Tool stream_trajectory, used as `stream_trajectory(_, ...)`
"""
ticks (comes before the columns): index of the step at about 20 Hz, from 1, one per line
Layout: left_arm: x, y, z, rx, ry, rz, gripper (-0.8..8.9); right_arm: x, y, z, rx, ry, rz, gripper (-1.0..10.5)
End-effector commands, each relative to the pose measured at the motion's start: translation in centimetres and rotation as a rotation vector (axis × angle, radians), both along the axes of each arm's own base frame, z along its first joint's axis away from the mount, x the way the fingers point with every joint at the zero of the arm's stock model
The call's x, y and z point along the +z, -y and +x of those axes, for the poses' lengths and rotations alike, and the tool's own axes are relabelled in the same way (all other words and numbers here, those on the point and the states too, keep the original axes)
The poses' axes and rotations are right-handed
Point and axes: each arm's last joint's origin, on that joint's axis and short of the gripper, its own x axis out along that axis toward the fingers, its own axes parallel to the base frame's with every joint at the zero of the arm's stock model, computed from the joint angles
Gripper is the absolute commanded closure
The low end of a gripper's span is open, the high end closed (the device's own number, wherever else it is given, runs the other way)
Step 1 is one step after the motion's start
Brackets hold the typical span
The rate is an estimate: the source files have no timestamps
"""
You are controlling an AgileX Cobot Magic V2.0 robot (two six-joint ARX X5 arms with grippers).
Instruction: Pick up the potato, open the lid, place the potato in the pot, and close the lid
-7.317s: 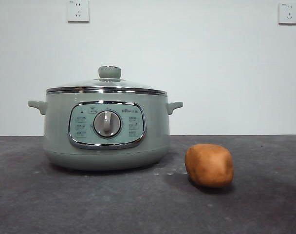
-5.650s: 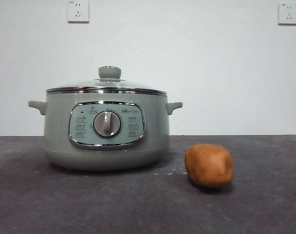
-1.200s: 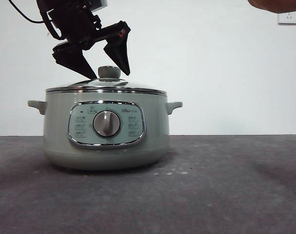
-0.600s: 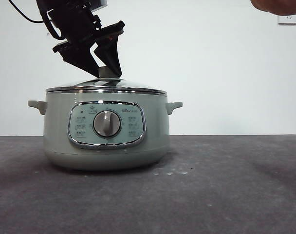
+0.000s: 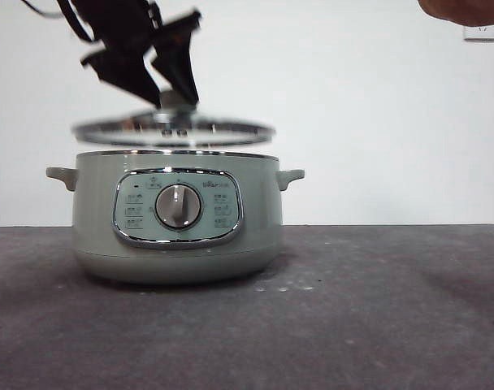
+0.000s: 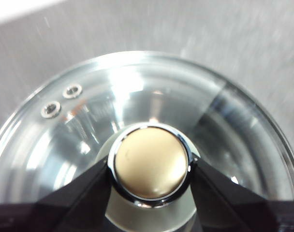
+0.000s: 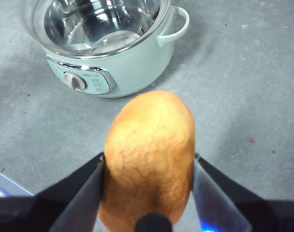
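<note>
Two sets of jaws are mine. My left jaws (image 6: 149,169) pinch the pale knob of the lid (image 5: 173,130), a domed glass disc with a shiny steel rim and two small vent holes, held level just above the pot (image 5: 176,215). The pot is smooth sage green, with a chrome-framed panel and silver dial; its small print is too fine to read. My right jaws (image 7: 148,174) clamp the potato (image 7: 149,157), matte, orange-brown and finely veined, high above the grey speckled worktop (image 5: 377,325), well apart from the pot.
</note>
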Motion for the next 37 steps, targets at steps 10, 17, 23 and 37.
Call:
stream_trajectory(10, 8.4, -6.9, -8.5, 0.046, 0.160, -0.039, 8.22, -0.4, -3.8, 4.9, 0.085, 0.068, 0.101, 9.6)
stream_trajectory(17, 7.9, -8.9, -13.0, 0.075, 0.131, -0.020, 8.21, -1.3, -9.6, 12.5, 0.188, 0.032, 0.119, 9.6)
stream_trajectory(23, 4.4, -10.8, -16.7, 0.131, 0.102, -0.010, 8.21, -1.0, -14.7, 19.5, 0.243, -0.013, 0.088, 9.6)
stream_trajectory(37, 3.5, -12.3, -21.5, 0.174, 0.116, -0.019, 8.22, -10.9, -23.1, 27.7, 0.296, -0.146, -0.094, 9.6)
